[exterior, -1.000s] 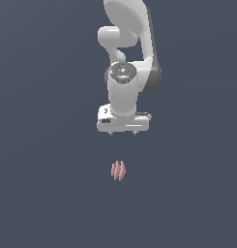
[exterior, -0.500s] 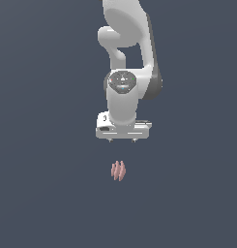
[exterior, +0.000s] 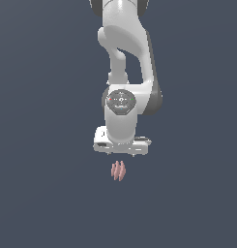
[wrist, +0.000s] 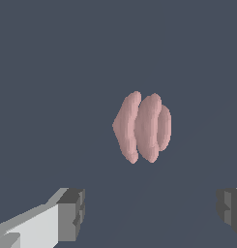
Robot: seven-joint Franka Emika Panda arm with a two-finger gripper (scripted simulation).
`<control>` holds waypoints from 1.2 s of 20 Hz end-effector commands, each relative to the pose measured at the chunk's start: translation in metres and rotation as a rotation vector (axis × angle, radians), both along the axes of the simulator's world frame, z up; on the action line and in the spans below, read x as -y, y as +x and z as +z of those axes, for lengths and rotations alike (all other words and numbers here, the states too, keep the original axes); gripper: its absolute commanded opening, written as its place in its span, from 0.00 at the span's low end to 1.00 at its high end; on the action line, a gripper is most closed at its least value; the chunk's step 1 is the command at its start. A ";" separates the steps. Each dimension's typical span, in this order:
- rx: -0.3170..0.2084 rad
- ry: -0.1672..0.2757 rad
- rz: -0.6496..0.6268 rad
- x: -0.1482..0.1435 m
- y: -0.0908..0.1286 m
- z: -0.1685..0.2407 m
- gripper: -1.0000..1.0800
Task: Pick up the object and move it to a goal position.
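A: Which step did the white Franka arm (exterior: 125, 63) show?

B: The approach. Its white gripper (exterior: 121, 154) hung spread wide, empty, just above the small pale pink ribbed object (exterior: 118, 170) on the dark grey desk (exterior: 42, 193).

A: And next?

B: Probably centring, descending, closing. No containers appeared.

The arm (exterior: 124, 58) is showing a smooth white shell, like moulded plastic, catching a soft sheen along its rounded casings, with a darker grey band at the joint. The gripper (exterior: 121, 156) is looking white and smooth too, its finger pads (wrist: 71, 213) showing matt grey and faintly ridged. Just below the pincer, the object (exterior: 118, 170) is appearing matt pale pink, its ribbed lobes smooth-surfaced. The ground (exterior: 37, 193) beneath is reading as flat, matt slate-grey.
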State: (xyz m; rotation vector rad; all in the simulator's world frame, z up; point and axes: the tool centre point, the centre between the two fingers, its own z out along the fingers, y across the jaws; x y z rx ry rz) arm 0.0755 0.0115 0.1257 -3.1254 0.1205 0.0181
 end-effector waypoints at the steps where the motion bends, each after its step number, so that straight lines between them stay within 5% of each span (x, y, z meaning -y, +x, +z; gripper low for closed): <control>1: 0.003 -0.004 -0.014 0.002 0.012 -0.006 0.96; 11: 0.010 -0.013 -0.047 0.006 0.038 -0.023 0.96; 24: 0.010 -0.014 -0.052 0.007 0.041 -0.042 0.96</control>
